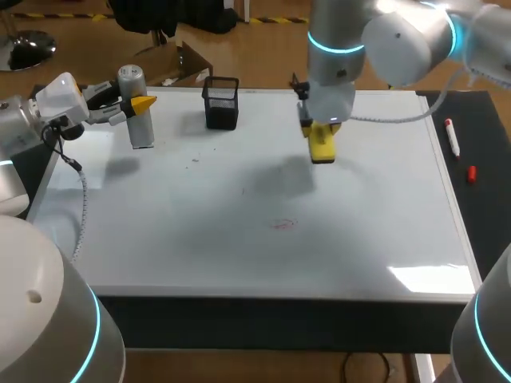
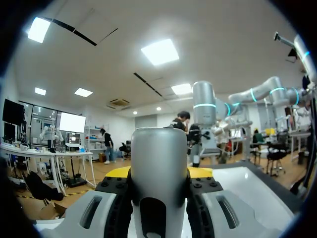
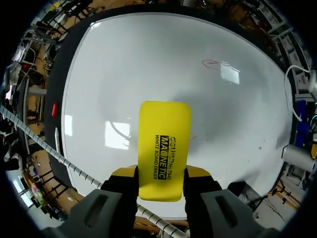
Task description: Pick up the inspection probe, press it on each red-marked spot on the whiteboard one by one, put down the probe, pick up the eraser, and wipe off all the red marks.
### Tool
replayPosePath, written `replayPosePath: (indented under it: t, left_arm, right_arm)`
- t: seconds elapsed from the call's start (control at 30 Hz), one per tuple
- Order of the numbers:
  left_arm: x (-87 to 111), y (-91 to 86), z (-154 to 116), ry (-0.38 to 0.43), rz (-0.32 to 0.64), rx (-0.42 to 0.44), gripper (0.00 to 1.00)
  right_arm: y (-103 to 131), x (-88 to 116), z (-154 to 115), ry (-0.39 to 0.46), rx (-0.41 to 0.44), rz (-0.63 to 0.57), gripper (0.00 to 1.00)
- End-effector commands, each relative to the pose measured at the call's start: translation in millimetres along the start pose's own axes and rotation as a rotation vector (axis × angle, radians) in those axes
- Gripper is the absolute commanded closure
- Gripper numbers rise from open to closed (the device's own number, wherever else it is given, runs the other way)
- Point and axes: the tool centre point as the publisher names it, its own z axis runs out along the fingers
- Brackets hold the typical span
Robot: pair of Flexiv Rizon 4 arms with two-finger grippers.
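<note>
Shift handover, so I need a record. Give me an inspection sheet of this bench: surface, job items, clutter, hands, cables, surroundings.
Surface: whiteboard lies flat; one red mark near its middle, with a few faint specks farther back.
Job's things: inspection probe upright at the board's far left corner; yellow eraser held over the far middle, short of the mark.
Clutter: black mesh cup at the far edge; marker and red cap on the dark strip right of the board.
Hands: left hand shut on the probe; right hand shut on the eraser.
Cables: grey cable hangs from the left arm over the board's left edge.
Surroundings: nothing seen reaching over the table.
</note>
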Motion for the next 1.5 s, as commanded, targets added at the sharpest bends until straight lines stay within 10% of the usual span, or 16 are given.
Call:
replayPosePath:
  t: [0.03,0.67,1.5]
  left_arm:
    - [0.5,-0.8,0,-0.001,0.002,0.001,1.00]
    - [0.5,-0.8,0,-0.001,0.002,0.001,1.00]
    - [0.5,-0.8,0,-0.001,0.002,0.001,1.00]
  right_arm:
    - [-11,33,-4,-0.004,0.000,0.034,1.00]
    - [-53,153,22,0.022,-0.047,0.236,1.00]
    - [-57,173,19,0.033,-0.032,0.297,1.00]
